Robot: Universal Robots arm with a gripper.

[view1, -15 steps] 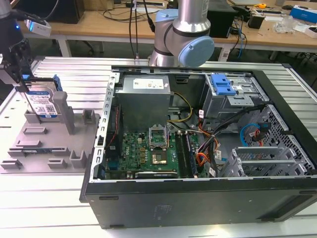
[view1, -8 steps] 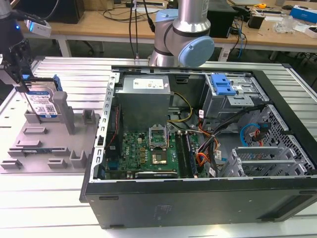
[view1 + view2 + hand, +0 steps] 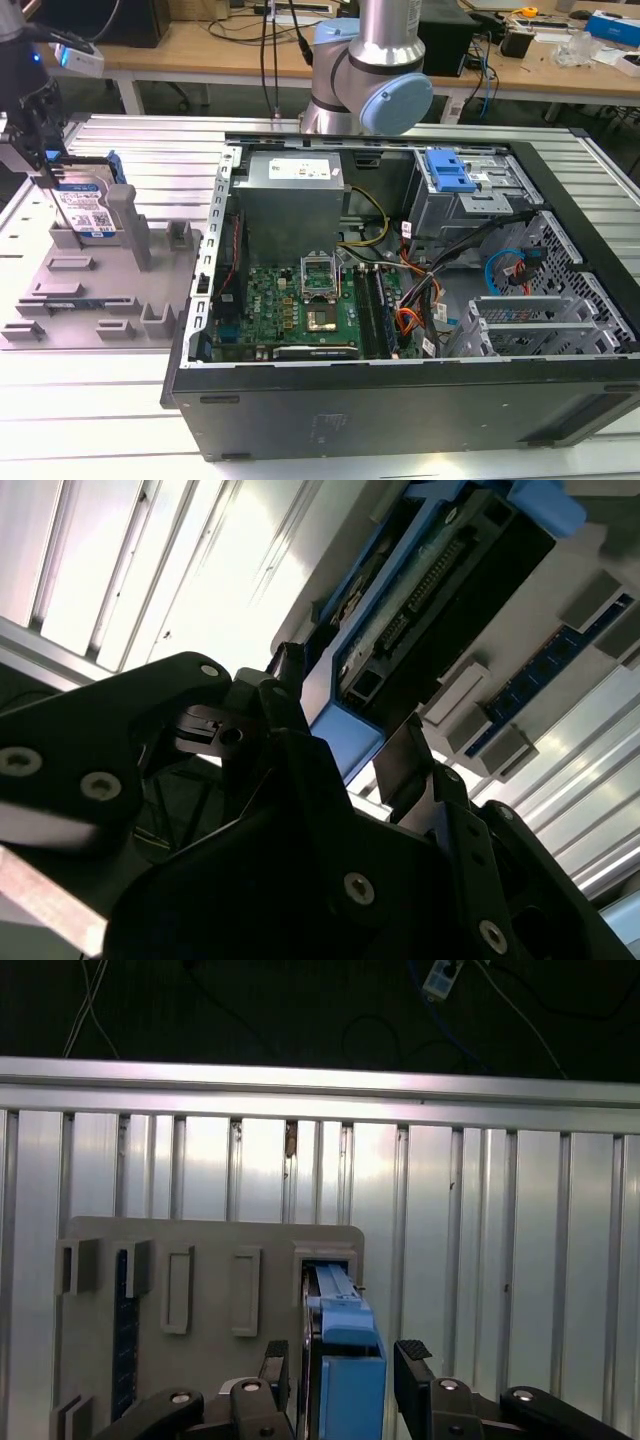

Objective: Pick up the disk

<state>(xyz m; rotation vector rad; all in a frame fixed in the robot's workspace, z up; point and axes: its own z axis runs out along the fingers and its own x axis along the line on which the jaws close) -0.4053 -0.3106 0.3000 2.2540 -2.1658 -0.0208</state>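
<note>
Claw (image 3: 345, 1355) poised over the disk (image 3: 335, 1295), which stands on edge in a slot of the grey fixture (image 3: 210, 1250) on the slatted metal counter (image 3: 500, 1260). In the exterior view the disk (image 3: 88, 212) sits at that view's far left, well apart from the open computer case (image 3: 400, 300). My claw is open: its two fingers (image 3: 415, 1360) straddle the blue-railed upper edge of the disk, one on each flank, and the first wrist view shows a thin gap on either side. To do this step well, I judge that I should keep the disk centred between the pads. I should also come down far enough to bear on its flat faces rather than on the plastic rail alone. I should then close evenly and lift straight along the slot, so the disk does not bind against the fixture's posts. Hidden or uncertain: the disk's lower part sits inside the slot. How far my fingertips reach down its sides is cut off at the frame edge in the first wrist view and masked by my own claw body in the second. In the exterior view my claw (image 3: 55, 190) overlaps the disk, so contact cannot be confirmed there.
</note>
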